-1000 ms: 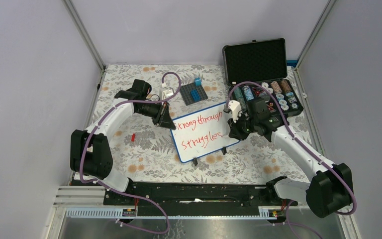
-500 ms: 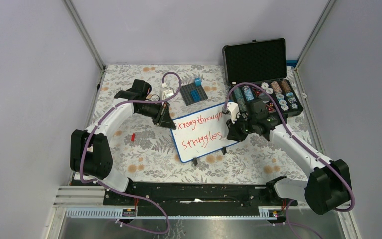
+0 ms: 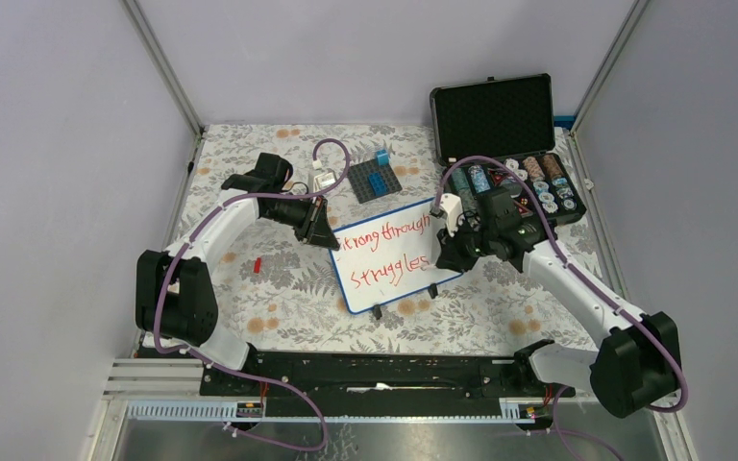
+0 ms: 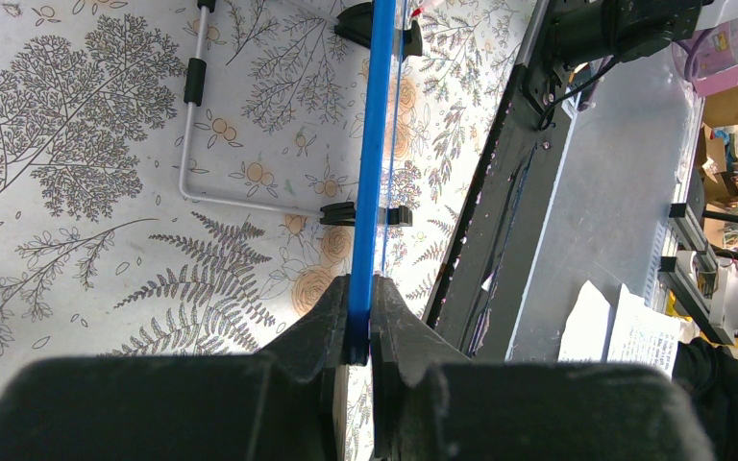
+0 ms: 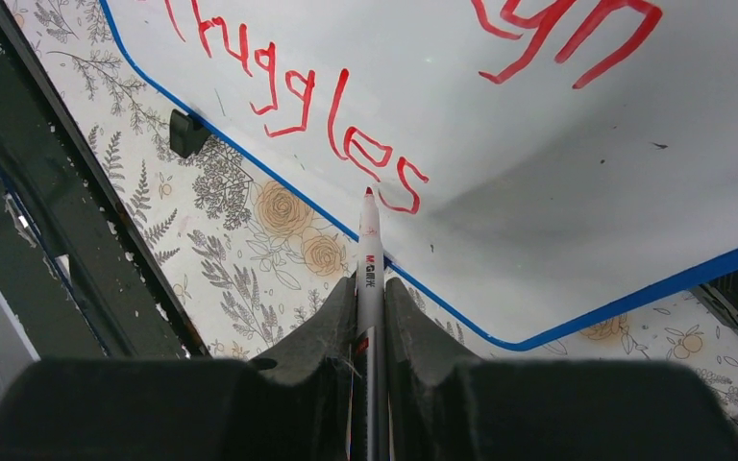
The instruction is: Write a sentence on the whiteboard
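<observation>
1. The flower-patterned worktop (image 3: 279, 288) filled the middle of the top view, with an open black case (image 3: 492, 115) at the upper right, well apart from the writing.
2. The whiteboard (image 3: 384, 288) sat at the centre of the frame between the two arms and bore the red words "Strong through struggles" (image 3: 384, 252) on two lines.
3. The left hand (image 4: 358, 317) was pinched narrow on the board's blue rim at its left edge, probably to steady it against the pen's push.
4. The right hand (image 5: 370, 298) gripped a red marker (image 5: 369, 240) between its fingers, pointing it at the board's lower right.
5. The marker's tip lay just beside the final "s". Whether it touched the surface could not be told. The sentence looked finished or nearly so.
</observation>
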You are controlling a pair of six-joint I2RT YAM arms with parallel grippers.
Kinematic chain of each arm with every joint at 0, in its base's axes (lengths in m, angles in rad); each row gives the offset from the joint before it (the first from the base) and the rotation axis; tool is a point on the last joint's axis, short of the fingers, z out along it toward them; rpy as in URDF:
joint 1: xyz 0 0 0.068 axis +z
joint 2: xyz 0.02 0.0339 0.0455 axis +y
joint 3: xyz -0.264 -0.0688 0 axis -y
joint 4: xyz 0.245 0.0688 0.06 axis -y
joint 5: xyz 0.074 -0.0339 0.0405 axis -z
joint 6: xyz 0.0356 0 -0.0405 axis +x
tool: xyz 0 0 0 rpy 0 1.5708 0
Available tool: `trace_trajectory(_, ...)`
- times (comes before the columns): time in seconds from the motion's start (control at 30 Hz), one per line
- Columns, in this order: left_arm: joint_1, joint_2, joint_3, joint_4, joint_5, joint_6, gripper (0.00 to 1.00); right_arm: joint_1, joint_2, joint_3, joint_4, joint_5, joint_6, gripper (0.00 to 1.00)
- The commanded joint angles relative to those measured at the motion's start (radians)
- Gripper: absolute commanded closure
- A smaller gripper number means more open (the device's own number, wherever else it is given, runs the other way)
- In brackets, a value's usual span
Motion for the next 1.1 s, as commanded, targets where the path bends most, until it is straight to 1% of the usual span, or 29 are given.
trace_trajectory(0.0, -0.011, 0.010, 0.013, 0.032, -0.070, 0.046, 1.00, -0.036, -0.052, 0.040, -0.036, -0.029, -0.029, 1.00)
trace_trajectory(0.2, -0.011, 0.009, 0.014, 0.032, -0.071, 0.046, 1.00, -0.062, -0.062, 0.010, -0.053, -0.007, -0.065, 1.00)
trace_trajectory(0.37, -0.011, 0.005, 0.011, 0.032, -0.073, 0.046, 1.00, -0.084, -0.027, 0.018, -0.051, -0.001, -0.075, 1.00)
trace_trajectory(0.73, -0.011, 0.008, 0.011, 0.032, -0.076, 0.048, 1.00, -0.085, 0.013, 0.017, 0.013, 0.075, -0.051, 1.00)
trace_trajectory(0.9, -0.011, 0.009, 0.014, 0.032, -0.078, 0.045, 1.00, -0.086, 0.010, 0.017, 0.004, 0.078, -0.061, 1.00)
trace_trajectory(0.97, -0.011, 0.007, 0.016, 0.032, -0.081, 0.043, 1.00, -0.085, 0.002, 0.022, -0.013, 0.055, -0.072, 1.00)
trace_trajectory(1.0, -0.011, 0.007, 0.017, 0.032, -0.082, 0.042, 0.99, -0.085, -0.004, 0.029, -0.024, 0.032, -0.075, 1.00)
trace_trajectory(1.03, -0.011, 0.005, 0.019, 0.032, -0.085, 0.040, 0.94, -0.085, -0.011, 0.036, -0.043, 0.002, -0.084, 1.00)
trace_trajectory(1.07, -0.011, 0.003, 0.024, 0.032, -0.088, 0.037, 0.86, -0.085, -0.018, 0.050, -0.060, -0.025, -0.089, 1.00)
